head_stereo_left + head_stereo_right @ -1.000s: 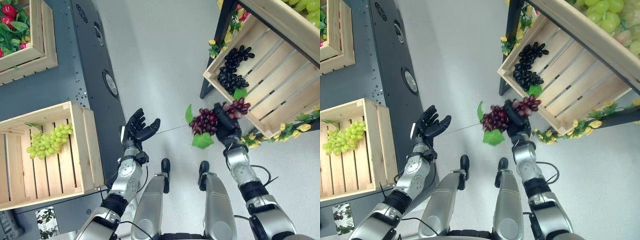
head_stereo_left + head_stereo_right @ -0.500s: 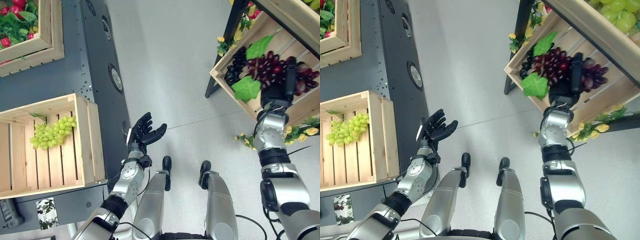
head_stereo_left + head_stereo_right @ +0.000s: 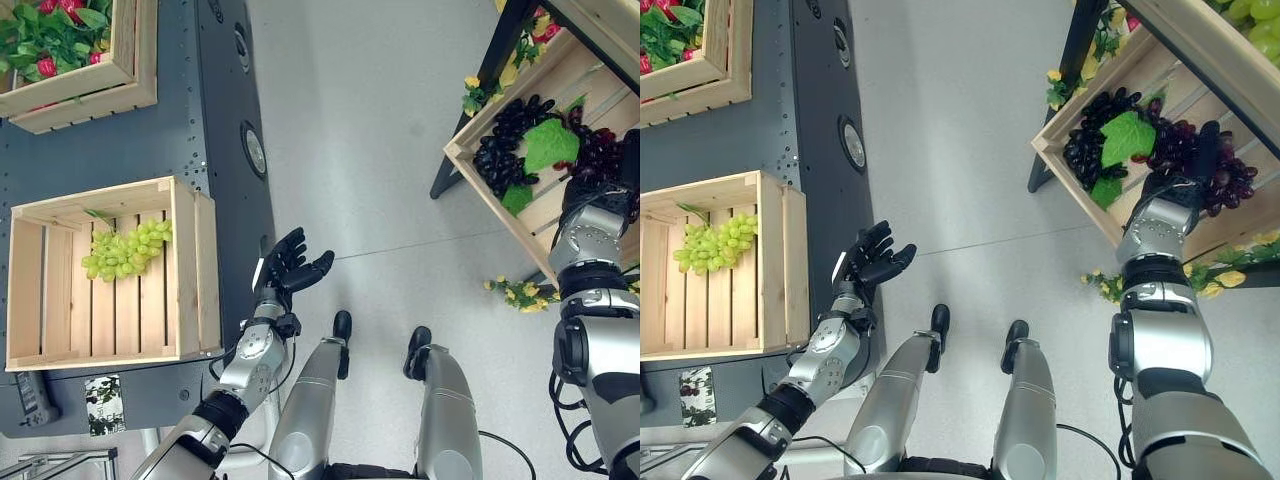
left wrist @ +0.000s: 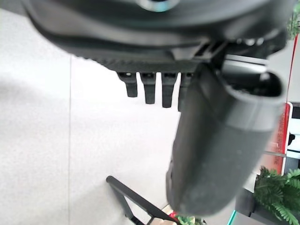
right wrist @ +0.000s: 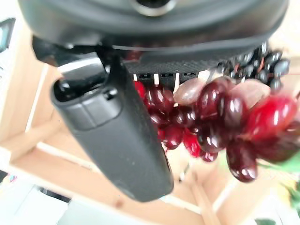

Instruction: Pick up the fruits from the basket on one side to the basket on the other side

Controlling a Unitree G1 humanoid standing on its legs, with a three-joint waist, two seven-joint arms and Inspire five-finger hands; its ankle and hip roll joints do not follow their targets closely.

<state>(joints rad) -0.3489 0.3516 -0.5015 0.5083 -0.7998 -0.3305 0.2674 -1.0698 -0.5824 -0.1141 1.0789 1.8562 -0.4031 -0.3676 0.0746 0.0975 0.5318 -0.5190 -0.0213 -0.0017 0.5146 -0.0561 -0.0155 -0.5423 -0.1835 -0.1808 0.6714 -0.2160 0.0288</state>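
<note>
One red grape bunch (image 3: pixel 1200 165) in right hand (image 3: pixel 1175 190); one black bunch (image 3: pixel 1090 135) beside.

Right hand (image 3: pixel 1175 190) fingers behind red grapes (image 3: pixel 1200 170)

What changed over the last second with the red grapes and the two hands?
The right hand carried the red grapes from mid-air over the floor into the right crate, beside the black grapes; it is letting go of them. The left hand stayed open and empty; the green grapes stayed in their crate.
</note>
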